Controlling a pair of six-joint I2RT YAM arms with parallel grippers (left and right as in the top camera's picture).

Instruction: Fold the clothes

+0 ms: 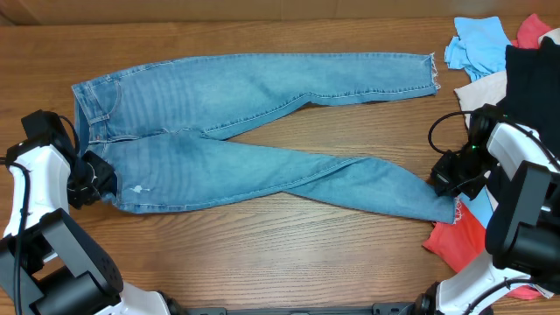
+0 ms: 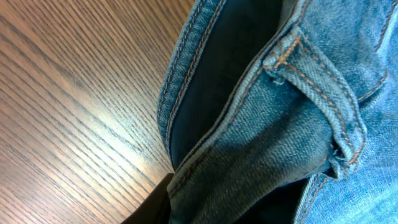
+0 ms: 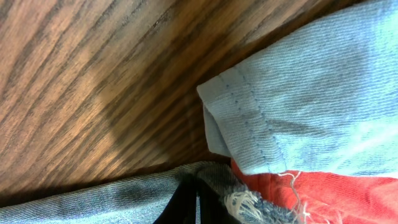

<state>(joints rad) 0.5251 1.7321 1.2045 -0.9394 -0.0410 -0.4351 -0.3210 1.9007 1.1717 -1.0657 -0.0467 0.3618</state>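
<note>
The jeans [image 1: 245, 131] are lying spread flat on the wooden table [image 1: 262, 254], waistband at the left and the 2 long legs running off to the right, parting in a narrow V. The upper leg is reaching toward the top right, its frayed end stopping just short of a sky-blue garment [image 1: 477, 44] in the heap of clothes there, where a black garment [image 1: 534, 79] is also lying. The left gripper [image 1: 92, 179] is sitting at the lower left corner of the waistband, touching the denim. Its wrist camera is filling up with the stitched waistband [image 2: 249, 149] and 1 belt loop [image 2: 323, 93], but whether the jaws are clamped or apart cannot be told from here. Over on the other side, the right gripper [image 1: 448, 182] is working at the end of the lower leg. In the right wrist view its dark fingers [image 3: 177, 208] are pressing almost together, only a thin sliver between them, pinching the denim right at the frayed hem [image 3: 249, 208]. A red garment [image 3: 336, 193] is lying just beside that hem, with a pale stitched cloth edge [image 3: 311, 112] overlapping it.
</note>
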